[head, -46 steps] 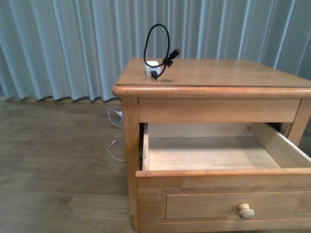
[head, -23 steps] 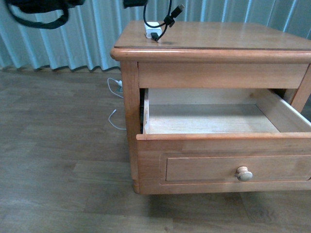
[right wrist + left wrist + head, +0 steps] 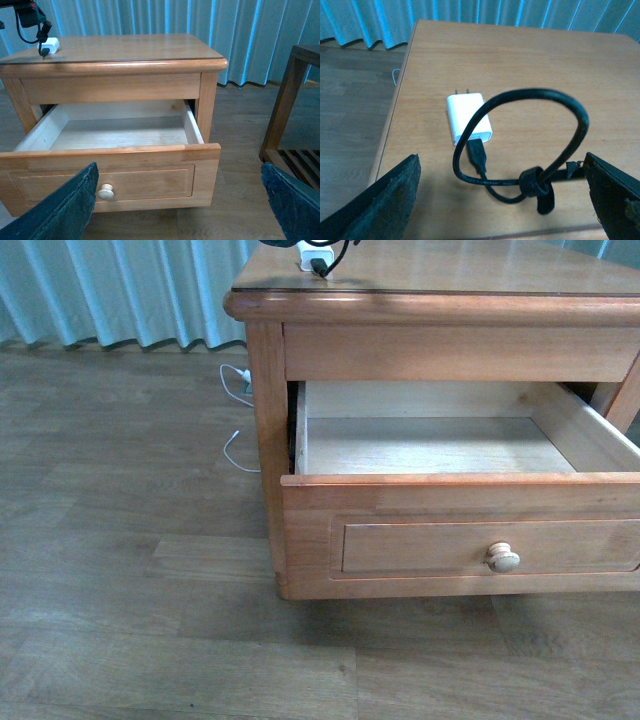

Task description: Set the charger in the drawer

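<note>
The charger (image 3: 469, 117) is lying on the worktop (image 3: 530, 60), black cable arching up in a loop (its ends strapped together). The left hand (image 3: 500, 160) is hovering over it, spread wide, gripping nothing. The drawer (image 3: 440, 545) is standing pulled out, at five o'clock from the charger in the front view. The right hand (image 3: 177, 170) is gaping wide too, holding nothing.

View tilted lower, charger (image 3: 313, 257) at top edge

Soft, even, bluish light. The worktop (image 3: 530, 65) shows a pale sheen toward 1 o'clock; the left hand (image 3: 501, 159) has fingers (image 3: 385, 200) dark and slightly soft at 7 and 5 o'clock.
</note>
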